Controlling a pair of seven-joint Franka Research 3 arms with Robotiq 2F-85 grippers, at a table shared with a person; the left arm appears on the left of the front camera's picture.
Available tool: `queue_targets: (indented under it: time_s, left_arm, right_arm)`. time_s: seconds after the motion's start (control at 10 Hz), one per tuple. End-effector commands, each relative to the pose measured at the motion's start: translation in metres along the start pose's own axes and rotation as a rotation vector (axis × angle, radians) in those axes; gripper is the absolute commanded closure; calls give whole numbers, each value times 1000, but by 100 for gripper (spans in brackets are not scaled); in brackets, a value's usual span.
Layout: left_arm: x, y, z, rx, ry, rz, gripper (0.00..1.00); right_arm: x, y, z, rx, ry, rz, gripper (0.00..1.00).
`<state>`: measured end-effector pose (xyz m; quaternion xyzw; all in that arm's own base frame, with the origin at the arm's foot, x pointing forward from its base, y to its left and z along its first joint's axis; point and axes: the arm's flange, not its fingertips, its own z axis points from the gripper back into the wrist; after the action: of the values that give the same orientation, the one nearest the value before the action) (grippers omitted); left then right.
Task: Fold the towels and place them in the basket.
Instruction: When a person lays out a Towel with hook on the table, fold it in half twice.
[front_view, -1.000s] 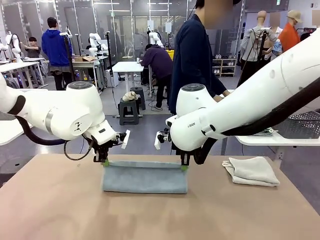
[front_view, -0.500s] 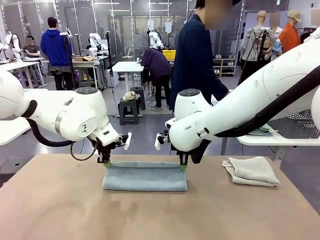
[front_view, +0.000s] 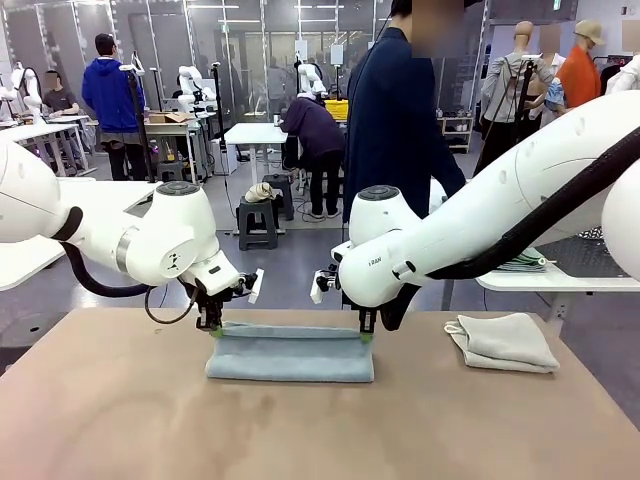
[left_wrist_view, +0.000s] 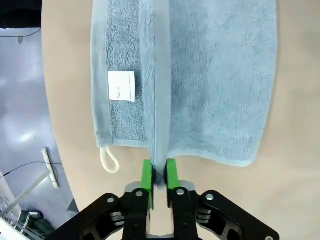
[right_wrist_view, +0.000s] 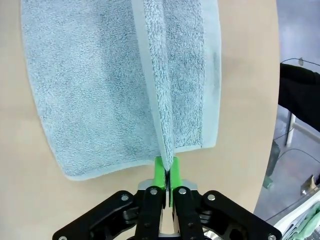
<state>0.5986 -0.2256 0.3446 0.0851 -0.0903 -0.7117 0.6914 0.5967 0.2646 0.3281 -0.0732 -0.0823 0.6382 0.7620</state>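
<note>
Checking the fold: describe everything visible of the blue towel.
The blue towel is pale terry with a white label and a cream corner loop. It lies folded lengthwise on the tan table, a ridge of cloth raised along it, pinched at one end by the left gripper, at the other by the right gripper.

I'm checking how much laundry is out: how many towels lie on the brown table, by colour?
Pale blue towel: 1
Cream-white towel: 1
Total: 2
</note>
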Motion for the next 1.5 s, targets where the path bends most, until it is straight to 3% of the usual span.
queue_targets:
  time_s: [0.0,0.1,0.2,0.3,0.4,0.5,0.6,0.8,1.0,1.2,1.4]
  left_arm:
    - [-16,4,4,45,54,12,62]
    - [-18,3,6,60,55,7,59]
    - [-21,3,7,77,57,13,44]
    - [-21,1,11,85,56,14,54]
    - [-22,-1,16,96,52,19,26]
    - [-21,-4,24,110,42,23,37]
    - [-19,-11,38,120,19,23,37]
    - [-17,-34,83,136,-46,30,37]
    - [-27,-64,140,89,-128,69,37]
    - [-43,-96,183,82,-175,84,37]
    - [-67,-115,210,82,-346,81,37]
  right_arm:
    - [-15,-6,0,-51,45,-25,76]
    - [-18,-5,3,-66,43,-29,58]
    - [-21,-4,5,-88,36,-22,56]
    - [-21,-3,8,-103,25,-14,38]
    - [-20,-3,12,-116,4,13,36]
    - [-19,-5,14,-123,8,22,18]
    - [-14,-1,24,-119,-7,14,23]
    - [-6,18,60,-44,-28,-47,23]
    - [-8,52,120,20,-16,-166,23]
    - [-15,90,173,4,-55,-289,23]
    - [-25,115,202,56,-106,-539,23]
